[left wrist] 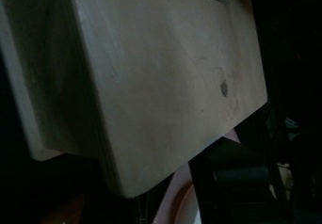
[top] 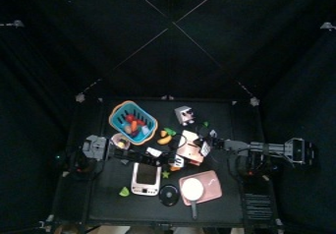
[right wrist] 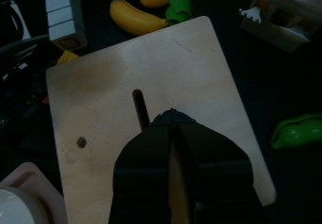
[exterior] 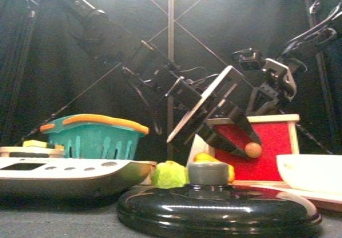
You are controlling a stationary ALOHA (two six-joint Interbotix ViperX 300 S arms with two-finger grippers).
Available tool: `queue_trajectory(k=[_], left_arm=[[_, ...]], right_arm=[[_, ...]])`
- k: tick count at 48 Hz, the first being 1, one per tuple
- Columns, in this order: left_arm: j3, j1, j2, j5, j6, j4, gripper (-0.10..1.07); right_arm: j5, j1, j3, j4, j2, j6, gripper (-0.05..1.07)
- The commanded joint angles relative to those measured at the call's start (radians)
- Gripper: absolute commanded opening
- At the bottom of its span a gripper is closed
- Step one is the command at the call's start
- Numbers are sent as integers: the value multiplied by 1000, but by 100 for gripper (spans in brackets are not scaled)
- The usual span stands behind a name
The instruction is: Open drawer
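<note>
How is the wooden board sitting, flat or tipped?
Flat. In the front view the wooden board lies level, as the top of the red-fronted box.

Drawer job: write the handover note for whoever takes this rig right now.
Right tool: shut on the edge of the tan board, which is the top of the drawer box.
Left tool: close against the same board; its grip cannot be seen.
Drawer: in the middle of the table, with both tools at it.
Done: nothing visible on the drawer.
Left: probably open the drawer.
</note>
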Motion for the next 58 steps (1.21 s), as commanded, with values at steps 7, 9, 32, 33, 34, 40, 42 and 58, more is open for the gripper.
queue_trajectory(k=[7,9,32,33,34,40,42,58], left_arm=[[5,3,-26,-3,2,3,55],[8,3,-29,-3,2,2,54],[52,-15,-44,-3,2,2,53],[52,-17,-44,-3,2,2,53],[54,-18,-46,-3,2,2,53],[61,-29,-48,-2,2,0,53],[64,-32,-48,2,2,0,53],[67,-37,-41,112,2,-6,53]], right_arm=[[3,0,5,3,14,0,29],[3,0,5,2,14,0,29],[5,-3,5,2,14,0,29],[5,-3,6,3,14,0,29],[5,-3,5,3,14,0,29],[5,-3,9,2,14,0,29],[5,-3,12,3,14,0,29],[6,-3,15,3,14,0,29]])
